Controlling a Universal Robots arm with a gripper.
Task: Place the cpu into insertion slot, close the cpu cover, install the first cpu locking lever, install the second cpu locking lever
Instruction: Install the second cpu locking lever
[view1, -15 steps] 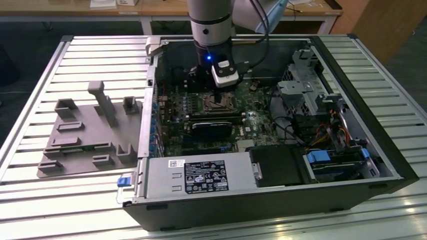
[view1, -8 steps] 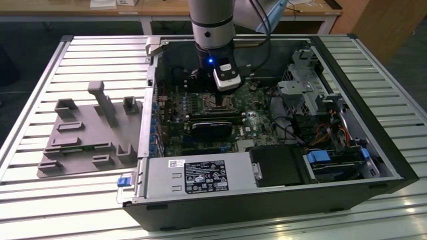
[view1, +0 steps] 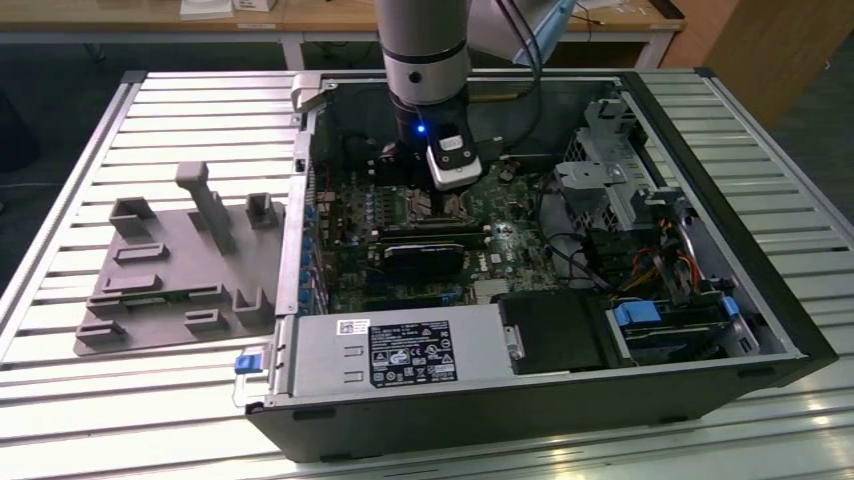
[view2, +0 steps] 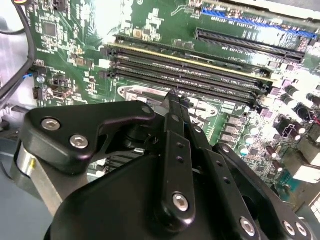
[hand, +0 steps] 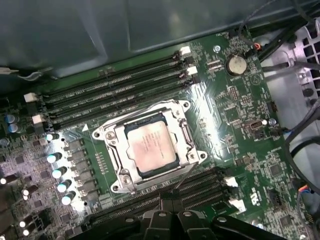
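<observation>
Jaws first: from the first wrist view I read them as closed, the two fingertips (hand: 167, 204) drawn together, hanging low over the motherboard (hand: 240, 115) just beside the socket. A thin locking lever (hand: 186, 177) slants from the edge of the cpu cover (hand: 117, 157) toward those tips; I cannot tell whether it touches them. The cpu cover lies flat. Through its square window I see the cpu (hand: 150, 148), silver-grey face up, seated in the insertion slot (view1: 429, 206). Long black memory slots (hand: 115, 95) run along two opposite sides of the socket, and in the second wrist view memory slots (view2: 190, 70) lie just beyond the jaws. A coin battery (hand: 236, 64) sits on the green board, apart from the socket.

In the exterior view the arm (view1: 424, 50) comes straight down into the open computer case (view1: 534, 410), with a blue light (view1: 422, 128) on its wrist, and the jaws are right above the socket. A black card (view1: 427, 255) lies at six o'clock from the socket. A grey power supply (view1: 387, 350) sits farther along that line, at the case's near edge. The case lies on its side on a slatted metal table (view1: 160, 110). A grey plastic fixture (view1: 174, 270) rests on the table at nine o'clock from the case, just beside its wall.
</observation>
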